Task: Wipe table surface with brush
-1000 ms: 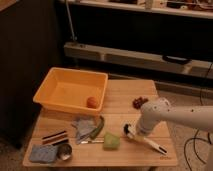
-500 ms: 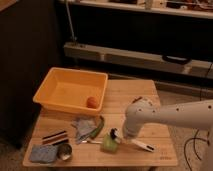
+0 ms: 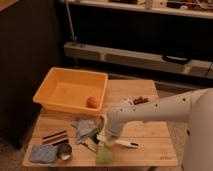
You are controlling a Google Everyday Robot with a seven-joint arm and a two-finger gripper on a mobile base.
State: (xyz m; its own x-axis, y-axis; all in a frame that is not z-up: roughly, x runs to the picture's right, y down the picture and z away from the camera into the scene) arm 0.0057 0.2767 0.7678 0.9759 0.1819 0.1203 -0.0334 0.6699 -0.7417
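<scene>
Spotted gripper (image 3: 103, 139) just in front of tub (image 3: 70, 92), at brush (image 3: 125, 144); couldn't tell its grip. Probably needed bristles pressed flat on table surface (image 3: 152, 145).

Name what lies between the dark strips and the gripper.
Camera view: a crumpled bluish cloth lies between the dark strips and the gripper, low at the brush.

High oblique view onto table (image 3: 127, 90) (hand (image 3: 103, 138) front-centre)

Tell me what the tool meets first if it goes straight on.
Likely the brush right under it, then the table. The tool points down near the table's front edge; the green sponge lies just nearer the camera, though depth is unclear.
</scene>
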